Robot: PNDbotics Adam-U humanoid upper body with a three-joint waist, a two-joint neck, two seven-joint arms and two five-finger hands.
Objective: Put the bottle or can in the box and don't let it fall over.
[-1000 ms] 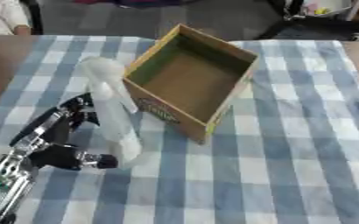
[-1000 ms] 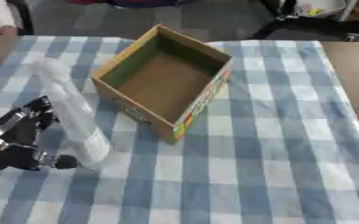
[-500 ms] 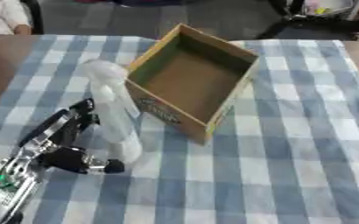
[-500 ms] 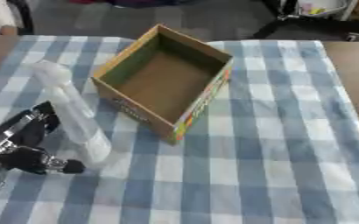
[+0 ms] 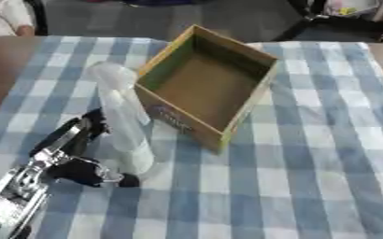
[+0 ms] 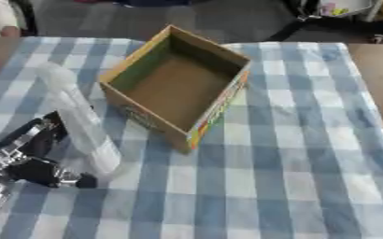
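We see a clear bottle [image 5: 123,119] standing up on the blue checked cloth [image 5: 309,154], just left of the open cardboard box [image 5: 207,86]. Our left hand [image 5: 68,156] is on the bottle's near left side, fingers spread open beside it, not holding it. The box has nothing inside.

A blue-and-white checked cloth [image 5: 309,154] lies spread over the brown wooden tabletop [image 5: 3,70], covering most of it; bare wood shows along the left edge and again at the far right corner [image 6: 374,60]. Beyond the far edge of the tabletop is a dark grey floor [image 5: 121,18]. At the upper right, black legs of some furniture or stand [image 5: 325,21] rise from that floor, blurred and hard to make out.
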